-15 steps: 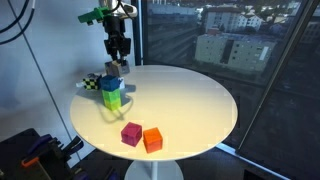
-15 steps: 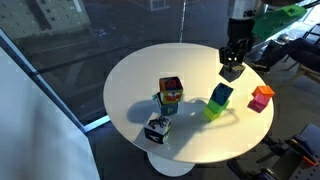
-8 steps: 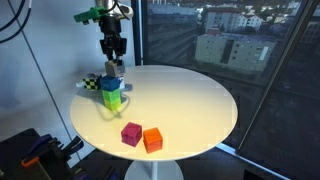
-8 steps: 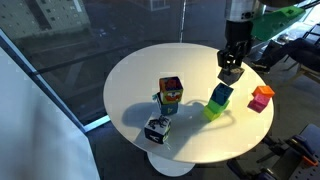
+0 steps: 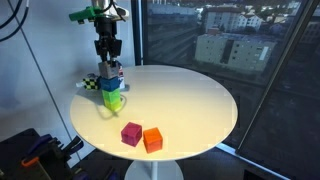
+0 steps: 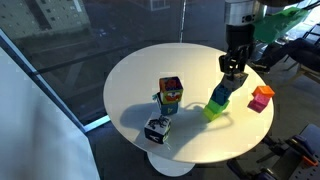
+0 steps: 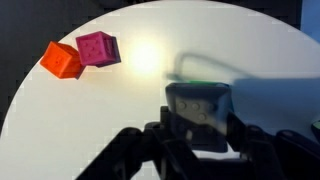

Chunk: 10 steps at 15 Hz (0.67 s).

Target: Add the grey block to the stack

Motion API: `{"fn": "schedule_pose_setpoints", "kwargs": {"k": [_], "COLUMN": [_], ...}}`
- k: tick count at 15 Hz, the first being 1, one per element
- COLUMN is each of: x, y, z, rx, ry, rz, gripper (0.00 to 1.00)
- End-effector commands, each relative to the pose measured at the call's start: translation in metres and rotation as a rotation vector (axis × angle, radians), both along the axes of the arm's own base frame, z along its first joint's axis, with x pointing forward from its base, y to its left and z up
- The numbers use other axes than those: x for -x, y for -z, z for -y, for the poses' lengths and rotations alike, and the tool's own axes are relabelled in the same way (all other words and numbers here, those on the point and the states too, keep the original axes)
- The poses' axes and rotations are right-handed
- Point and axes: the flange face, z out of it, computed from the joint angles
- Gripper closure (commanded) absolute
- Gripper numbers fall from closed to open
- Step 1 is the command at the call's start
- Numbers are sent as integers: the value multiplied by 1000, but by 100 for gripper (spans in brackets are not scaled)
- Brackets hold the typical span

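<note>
Pincer (image 6: 231, 71) around tilted grey block (image 7: 198, 106)

Grey block (image 5: 110, 70) just above stack (image 5: 113, 94)

From where I stand, the arm (image 5: 107, 22) comes in from above with its last links nearly vertical and the wrist pointed down at a slight tilt. A green mount (image 5: 84, 16) juts sideways off the wrist. The gripper (image 5: 108, 63) hangs slightly tilted beneath it, and the second exterior view shows the tilt most clearly (image 6: 231, 76). In the wrist view the two dark fingers (image 7: 150, 142) rise from the bottom edge, one on each side, narrowed to a small gap. They appear to be clamped on the grey block (image 7: 197, 104), though the blur there hides the exact contact.
</note>
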Motion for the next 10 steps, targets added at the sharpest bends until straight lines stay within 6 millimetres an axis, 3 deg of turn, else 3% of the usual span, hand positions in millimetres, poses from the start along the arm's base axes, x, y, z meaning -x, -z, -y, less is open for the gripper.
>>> {"fn": "schedule_pose_setpoints", "kwargs": {"k": [1,10], "x": [0,-2], "y": [-5,-3], "z": [-5,-15], "rx": [-17,-19], "ry": [-17,-41], "rz": [-8,-10], "gripper": [72,72]}}
